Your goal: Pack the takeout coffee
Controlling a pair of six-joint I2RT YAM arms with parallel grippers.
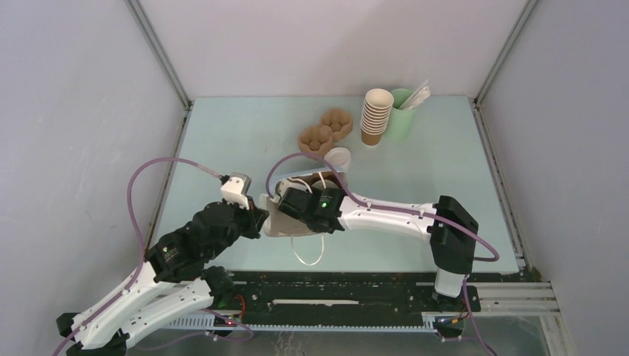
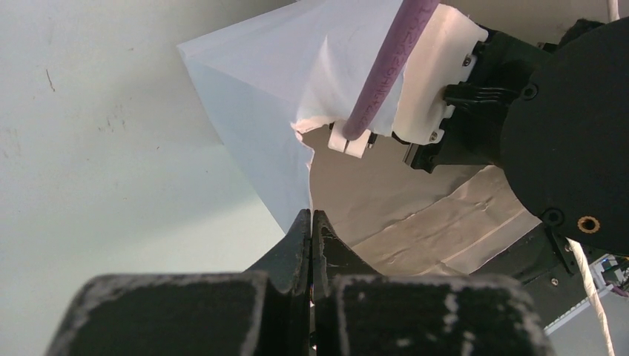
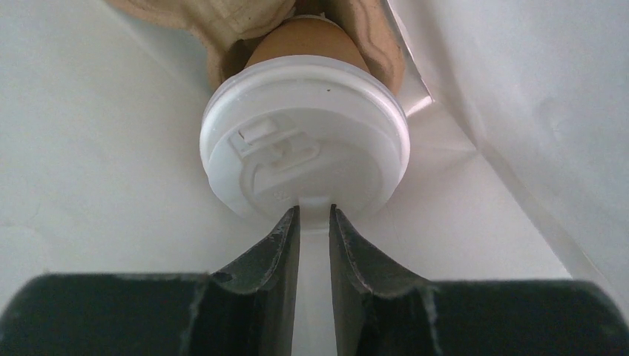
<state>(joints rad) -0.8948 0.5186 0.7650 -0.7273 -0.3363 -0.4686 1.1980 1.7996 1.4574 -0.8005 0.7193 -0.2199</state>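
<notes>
Right end effector [image 3: 314, 219] is standing narrowly spread at the round white plastic lid [image 3: 304, 141] of the small brown paper cup [image 3: 300, 41], which is sitting inside the white paper bag [image 2: 252, 96]. The left end effector [image 2: 311, 215] is pinching the bag's edge. Release seems to be proceeding; next, retreating straight out without nudging the cup.

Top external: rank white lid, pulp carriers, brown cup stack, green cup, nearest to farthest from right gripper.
1. white lid, at the right gripper
2. pulp carriers, just behind
3. brown cup stack, back right
4. green cup, right of stack
</notes>
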